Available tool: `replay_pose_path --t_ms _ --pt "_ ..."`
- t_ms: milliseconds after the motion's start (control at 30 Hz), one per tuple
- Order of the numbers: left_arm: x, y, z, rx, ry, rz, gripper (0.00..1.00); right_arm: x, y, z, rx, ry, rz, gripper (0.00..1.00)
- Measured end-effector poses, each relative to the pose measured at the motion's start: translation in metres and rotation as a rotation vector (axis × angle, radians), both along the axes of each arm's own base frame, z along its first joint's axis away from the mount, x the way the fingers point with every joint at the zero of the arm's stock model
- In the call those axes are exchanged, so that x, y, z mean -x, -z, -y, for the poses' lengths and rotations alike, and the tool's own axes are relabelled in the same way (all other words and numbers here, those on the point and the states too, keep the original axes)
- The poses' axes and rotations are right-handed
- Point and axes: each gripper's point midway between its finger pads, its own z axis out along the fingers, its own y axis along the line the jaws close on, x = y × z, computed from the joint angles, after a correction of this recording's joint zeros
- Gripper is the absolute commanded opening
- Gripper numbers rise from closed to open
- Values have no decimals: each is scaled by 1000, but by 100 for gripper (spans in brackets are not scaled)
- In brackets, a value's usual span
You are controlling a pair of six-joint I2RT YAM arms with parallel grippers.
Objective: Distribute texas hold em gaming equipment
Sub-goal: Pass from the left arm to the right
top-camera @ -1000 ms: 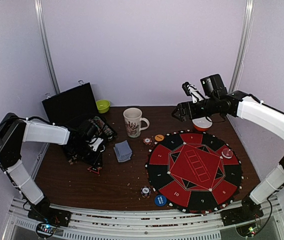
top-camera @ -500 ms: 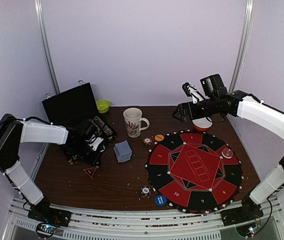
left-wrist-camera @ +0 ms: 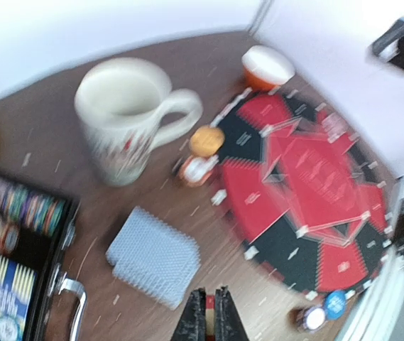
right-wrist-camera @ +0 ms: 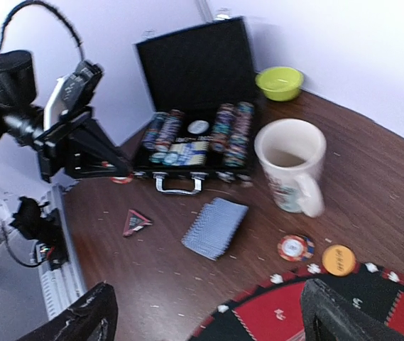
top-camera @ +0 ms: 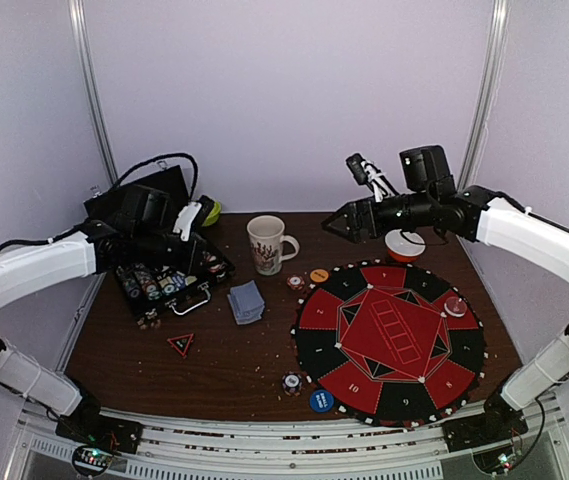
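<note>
Left wrist view shows the left tool [left-wrist-camera: 210,294] pinching a red chip [left-wrist-camera: 206,304]; the right tool [right-wrist-camera: 209,316] hangs wide and empty.

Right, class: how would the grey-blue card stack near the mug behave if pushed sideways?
The card stack already looks slightly fanned, so it would probably shear and spread rather than slide whole. The cards look thin, so likely light and bendy when lifted.

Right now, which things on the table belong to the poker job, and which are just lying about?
Job: cards, chip case, held chip, far chip, near chip, orange disc, blue disc, clear disc, mat.
Lying about: mug, green bowl, red-rimmed bowl.
</note>
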Motion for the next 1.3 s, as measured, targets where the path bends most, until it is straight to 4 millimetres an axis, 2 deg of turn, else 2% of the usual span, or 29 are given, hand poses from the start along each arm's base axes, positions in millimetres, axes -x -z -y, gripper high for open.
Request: replay_pose_path --t_ms 133,233,367,467,567,600,633,767,933,1133,1167,1200,1233,1267,1300 --pt "16 -62 30 180 109 140 0 37 -25 -52 -110 -197 63 67" --pt "32 -108 45 305 180 246 0 52 -36 -83 -187 -301 84 57" --pt "40 -141 51 417 217 320 0 61 -38 -110 -264 -378 84 43" --pt "44 -146 55 465 238 332 0 67 -34 -129 -302 -422 63 38" --pt "46 -145 61 486 261 324 0 70 -33 -142 -347 -458 40 47" --pt "47 -144 63 490 268 324 0 72 -33 -146 -362 -470 30 47" --pt "47 -144 64 491 274 322 0 73 -34 -149 -375 -478 23 45" --pt "50 -143 67 493 292 315 0 72 -40 -155 -414 -495 30 18" --pt "54 -147 68 508 314 329 0 71 -48 -158 -439 -509 34 0" --pt "61 -151 70 523 358 332 0 77 -51 -157 -445 -551 36 0" --pt "61 -151 70 523 360 332 9 77 -50 -157 -443 -552 38 0" --pt "61 -151 70 522 361 331 38 77 -50 -157 -440 -554 42 0" --pt "61 -150 70 520 360 331 56 77 -49 -157 -436 -555 47 0" --pt "60 -149 69 512 354 333 70 76 -48 -157 -428 -548 48 0" --pt "57 -146 69 505 339 330 79 73 -46 -156 -414 -533 48 0"
